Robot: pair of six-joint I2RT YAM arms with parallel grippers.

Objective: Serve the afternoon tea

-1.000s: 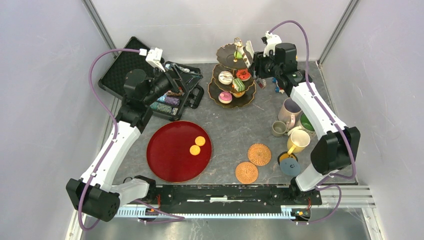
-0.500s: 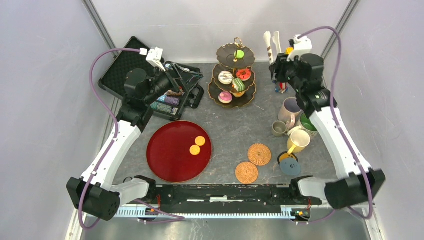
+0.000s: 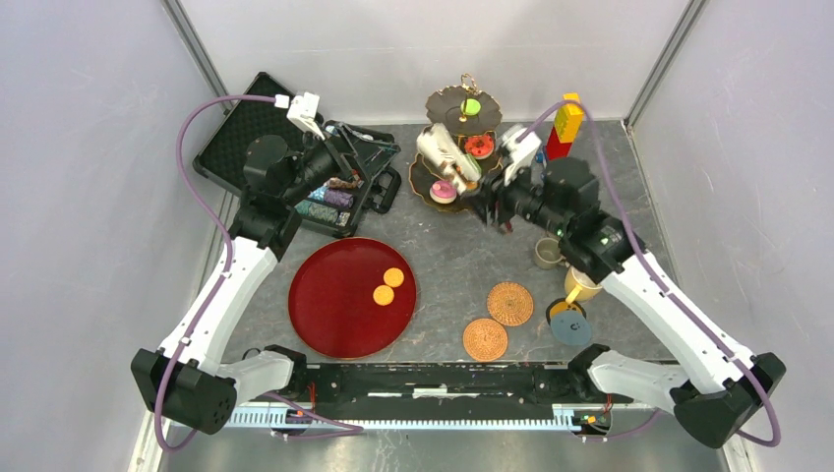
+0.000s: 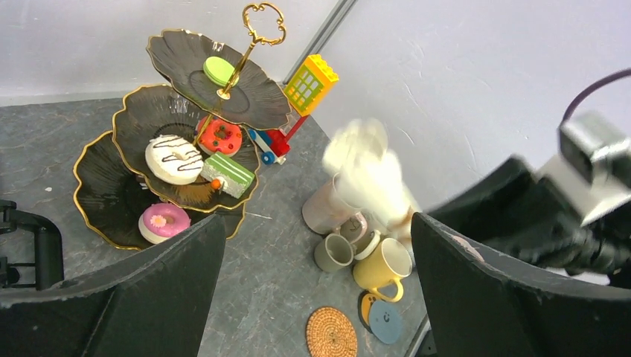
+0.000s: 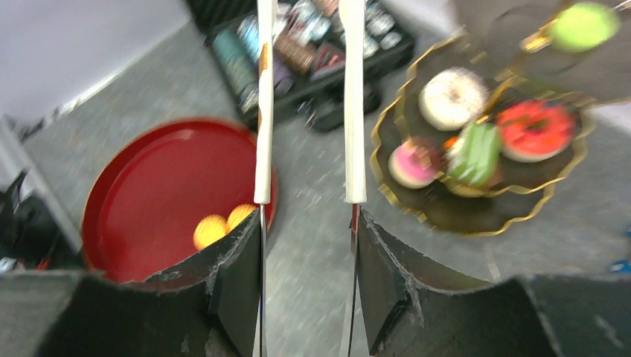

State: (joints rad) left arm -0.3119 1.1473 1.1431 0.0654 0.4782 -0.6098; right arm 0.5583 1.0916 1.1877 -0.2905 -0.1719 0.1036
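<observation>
**Fig.** R gripper (image 5: 306,223): jaws clamped on tongs (image 5: 354,111), blades apart, aimed btwn tray (image 5: 149,178) and stand (image 5: 461,213), prob. so cakes move w/o finger contact. Cakes (image 4: 175,158) sit on stand tiers; two orange pieces (image 3: 393,277) on tray. L gripper (image 4: 316,223): jaws apart, empty, parked clear. No legible writing.

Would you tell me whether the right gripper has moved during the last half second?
Yes, the right gripper swung from the red-and-yellow block tower leftward and nearer, beside the three-tier dark stand.
</observation>
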